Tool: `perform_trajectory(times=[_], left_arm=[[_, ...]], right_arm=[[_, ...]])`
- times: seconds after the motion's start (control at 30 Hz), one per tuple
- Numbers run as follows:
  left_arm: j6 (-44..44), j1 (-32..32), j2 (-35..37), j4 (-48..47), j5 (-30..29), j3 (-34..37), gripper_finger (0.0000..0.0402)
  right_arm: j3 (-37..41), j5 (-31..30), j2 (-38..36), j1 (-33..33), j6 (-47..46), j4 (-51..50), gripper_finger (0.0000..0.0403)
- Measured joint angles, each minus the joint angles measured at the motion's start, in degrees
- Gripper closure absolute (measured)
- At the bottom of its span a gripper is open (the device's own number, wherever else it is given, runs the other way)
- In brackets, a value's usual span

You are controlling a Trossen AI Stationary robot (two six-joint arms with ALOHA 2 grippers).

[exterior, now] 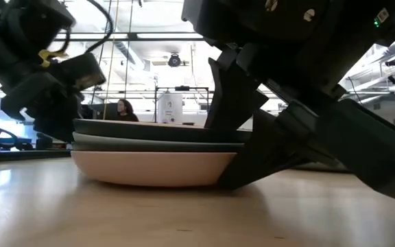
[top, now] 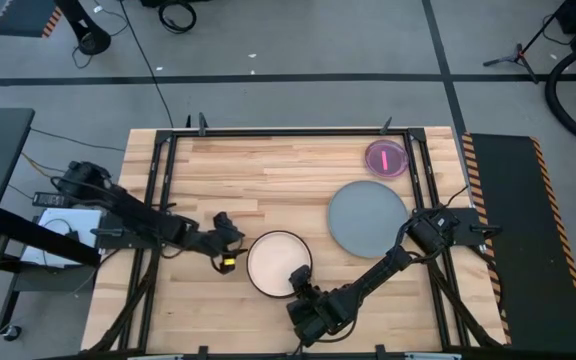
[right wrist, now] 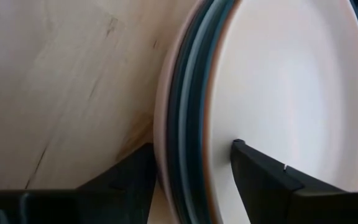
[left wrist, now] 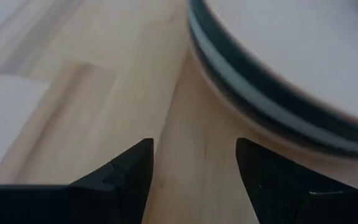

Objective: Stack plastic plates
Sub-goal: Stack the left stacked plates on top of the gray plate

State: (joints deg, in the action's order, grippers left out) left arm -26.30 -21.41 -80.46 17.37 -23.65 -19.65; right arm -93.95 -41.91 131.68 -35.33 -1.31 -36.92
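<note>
A stack of plates (top: 276, 258) rests by its pink bottom plate on the table near the near edge, with pale blue-grey and dark teal plates between and a cream plate on top (right wrist: 278, 93). My right gripper (top: 298, 283) is at the stack's near-right rim, closing across it (right wrist: 191, 155). My left gripper (top: 230, 252) is open just left of the stack, its fingers (left wrist: 194, 168) low over bare wood and pointing at the rim (left wrist: 278, 106) without touching it. A large grey plate (top: 368, 217) and a small red-pink plate (top: 386, 158) lie apart to the right. My right gripper straddles the stack's near-right rim (right wrist: 185, 146) across all its layers. One fingertip (right wrist: 247, 162) lies on the cream top plate, and the other (right wrist: 135, 171) is just outside the stack's rim. The fingers come low from the table's near side. The stack sits level on the table.
The grey plate lies right of the stack, close to my right arm's elbow. The red-pink plate is near the far right corner. Bare wood (top: 268, 175) stretches across the far and left parts of the table. A person (exterior: 123, 110) sits in the room beyond.
</note>
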Motion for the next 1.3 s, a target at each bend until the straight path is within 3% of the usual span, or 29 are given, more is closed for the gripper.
perform_trajectory(times=[0.3, 0.47, 0.6, 0.8, 1.1, 1.23, 1.3], left_arm=[[6.2, 0.0, -10.5, 2.5, 3.5, -7.1, 0.0169], [5.6, 0.0, -10.7, 1.4, 3.9, -7.2, 0.0169], [3.7, -0.1, -8.6, -6.0, 5.1, -7.9, 0.0169], [-0.3, -0.8, -2.6, -24.1, 4.5, -11.7, 0.0169], [1.4, -6.4, 4.1, -25.3, -0.2, -14.2, 0.0169], [1.5, -8.1, 5.4, -24.6, -1.1, -14.4, 0.0169], [1.7, -8.4, 5.6, -25.3, -1.8, -14.3, 0.0169]], right_arm=[[0.0, 0.1, 0.0, -1.1, 3.0, 0.0, 0.0247], [0.0, -0.7, 0.0, -1.8, 1.3, 0.2, 0.0311], [-1.8, -0.9, 0.0, -2.1, 0.9, -2.0, 0.0346], [-8.4, -0.5, -0.3, -2.7, -2.7, -15.1, 0.0346], [-14.4, -6.7, -2.6, -1.5, -17.6, -39.9, 0.0346], [-14.6, -7.6, -4.5, -1.4, -31.1, -52.1, 0.0346], [-13.3, -6.9, -5.3, -1.4, -36.9, -53.1, 0.0346]])
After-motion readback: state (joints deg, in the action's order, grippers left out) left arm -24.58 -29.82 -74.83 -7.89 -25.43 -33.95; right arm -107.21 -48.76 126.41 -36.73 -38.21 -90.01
